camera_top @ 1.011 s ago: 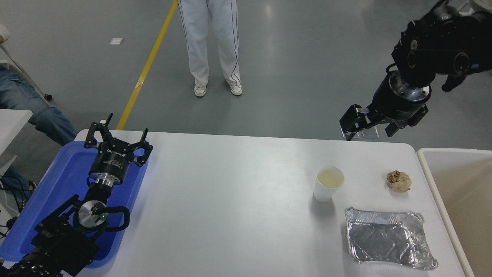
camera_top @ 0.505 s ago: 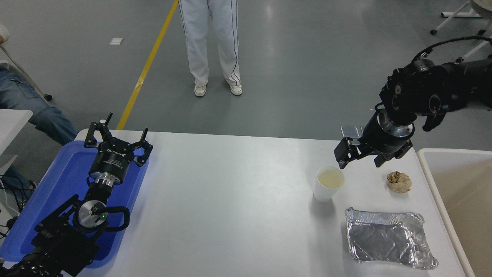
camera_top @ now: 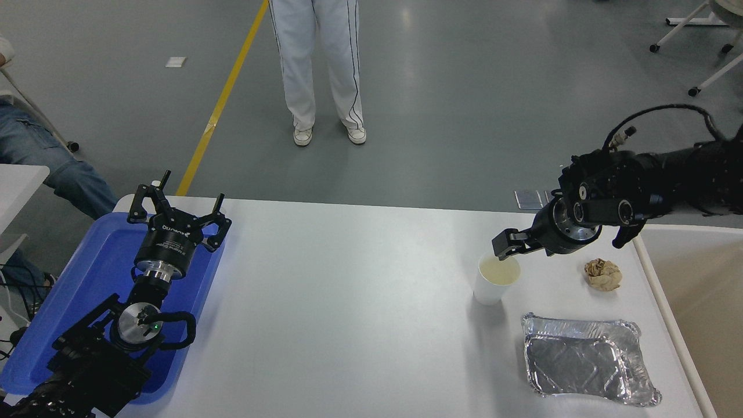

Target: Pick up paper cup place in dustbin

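On the counter (camera_top: 348,302), the paper cup (camera_top: 496,277) stands left of the paper ball (camera_top: 602,274), the foil tray (camera_top: 586,360) nearer the camera. The dustbin (camera_top: 691,290) sits right, the tray (camera_top: 87,278) left.

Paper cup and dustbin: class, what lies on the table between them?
In the head view, a crumpled brown paper ball lies between the paper cup and the dustbin; the right gripper reaches over the cup's rim.

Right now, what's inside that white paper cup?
The paper cup stands upright, showing only its cream-coloured inside; nothing in it that I can make out. The right tool at the far rim covers a sliver of the opening, so that part stays unseen.
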